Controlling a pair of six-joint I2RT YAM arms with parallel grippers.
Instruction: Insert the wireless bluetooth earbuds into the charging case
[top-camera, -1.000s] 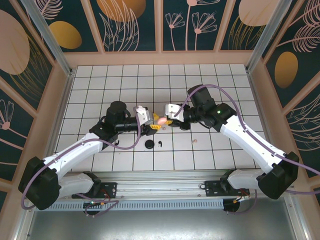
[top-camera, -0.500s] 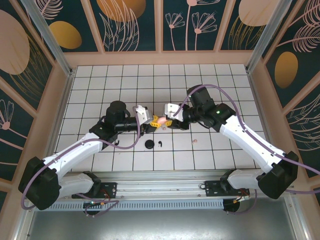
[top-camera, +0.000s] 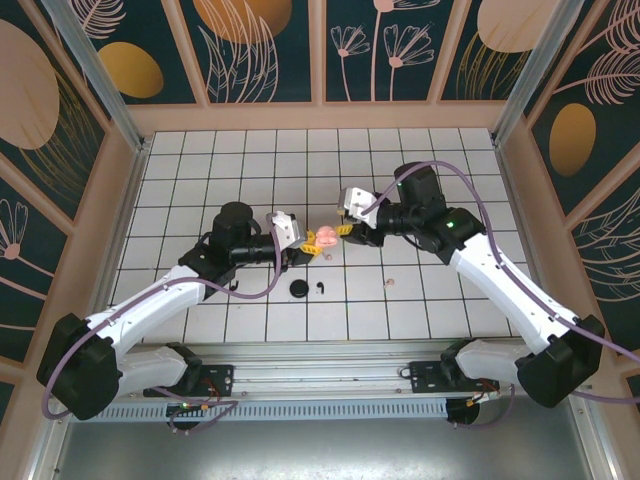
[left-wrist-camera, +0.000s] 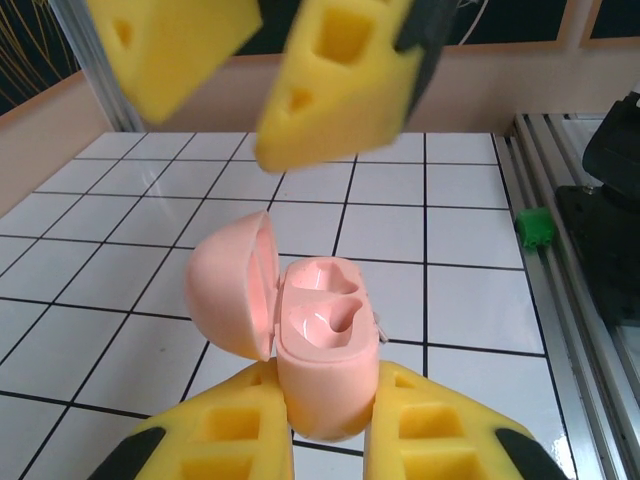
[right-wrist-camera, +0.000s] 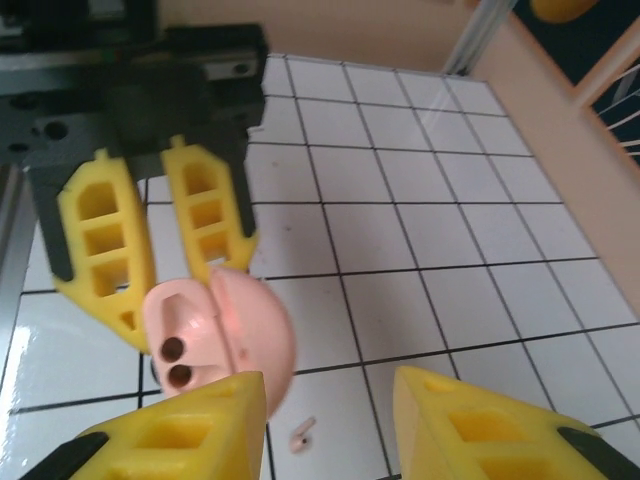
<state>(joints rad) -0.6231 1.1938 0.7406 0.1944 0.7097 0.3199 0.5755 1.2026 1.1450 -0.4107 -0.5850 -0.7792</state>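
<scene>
Left claw (top-camera: 298, 246) clamped on the open pink charging case (left-wrist-camera: 325, 345), held up off the tiled table (top-camera: 200, 170), both wells empty.

From where I stand, the case sits low between those yellow fingers with its lid (left-wrist-camera: 232, 290) swung open to one side. On the tiles below lie a black disc (top-camera: 298, 289) and a black earbud (top-camera: 320, 289) just beside it. The right claw (top-camera: 347, 232) hangs just beside the case, jaws apart and nothing in them. Further right, a pale pink earbud (top-camera: 390, 283) lies well apart from the rest. These buds look feather-light, hard and glossy, so I'd expect them to skid or flick away under a pinch. They're best taken gently across the rounded body, leaving the stem free to drop into a well.
</scene>
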